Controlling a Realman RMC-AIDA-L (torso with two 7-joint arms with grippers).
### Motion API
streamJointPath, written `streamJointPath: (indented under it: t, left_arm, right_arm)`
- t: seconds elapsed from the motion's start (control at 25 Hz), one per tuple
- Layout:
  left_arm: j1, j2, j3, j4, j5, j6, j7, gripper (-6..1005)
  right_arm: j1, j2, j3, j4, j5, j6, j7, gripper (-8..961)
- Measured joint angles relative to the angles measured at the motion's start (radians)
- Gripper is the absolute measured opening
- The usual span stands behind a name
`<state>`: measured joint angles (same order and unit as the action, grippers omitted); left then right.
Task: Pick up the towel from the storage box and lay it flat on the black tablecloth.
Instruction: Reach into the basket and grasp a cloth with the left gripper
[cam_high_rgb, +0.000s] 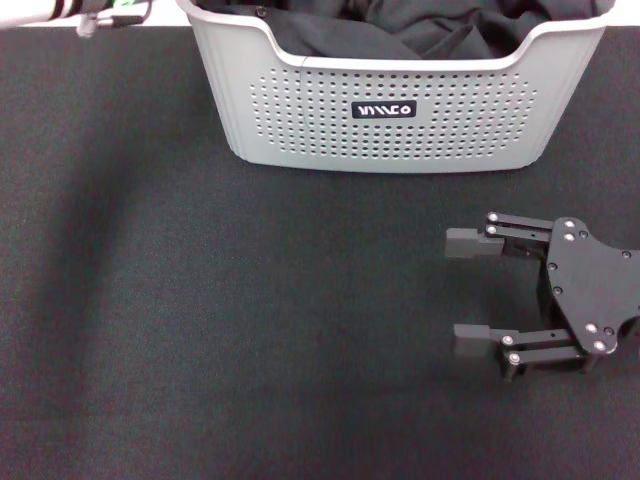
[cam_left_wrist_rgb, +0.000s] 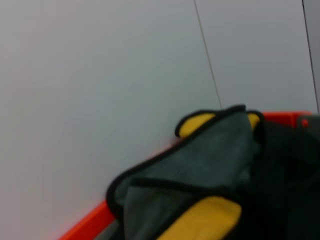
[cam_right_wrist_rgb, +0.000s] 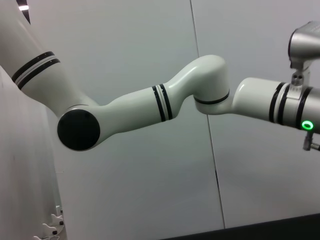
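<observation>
one towel (cam_left_wrist_rgb: 210, 165), yellow with a grey back and black trim, hung bunched close before the left wrist camera, with a pale wall behind it. the grey storage box (cam_high_rgb: 395, 105) stood at the far side of the black tablecloth (cam_high_rgb: 200, 320), dark fabric (cam_high_rgb: 400, 30) heaped inside. the right hand (cam_high_rgb: 468, 295) hovered over the cloth near the box, fingers spread and holding nothing. the left arm (cam_right_wrist_rgb: 150, 105) was raised; whether its hand pinched the towel, i couldn't tell.

My left gripper lies outside every view, so I cannot tell its jaws. The head view's top edge cuts off the storage box (cam_high_rgb: 300, 110). My left wrist view shows the towel (cam_left_wrist_rgb: 210, 165) blurred and cropped at the bottom.
</observation>
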<state>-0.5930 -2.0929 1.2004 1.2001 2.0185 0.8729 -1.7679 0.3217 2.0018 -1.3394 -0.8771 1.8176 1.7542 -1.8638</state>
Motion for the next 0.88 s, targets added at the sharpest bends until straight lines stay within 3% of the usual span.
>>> streamJointPath:
  t: [0.36,0.88]
  left_arm:
    - [0.022,-0.001,0.055,-0.001,0.014,-0.020,0.076,516]
    - [0.016,-0.003,0.173,-0.003,0.101,-0.171,0.069,504]
  right_arm:
    - [0.009,0.000,0.000,0.001,-0.001,-0.005,0.000,808]
    - [0.009,0.000,0.000,0.011,0.000,-0.004,0.000,807]
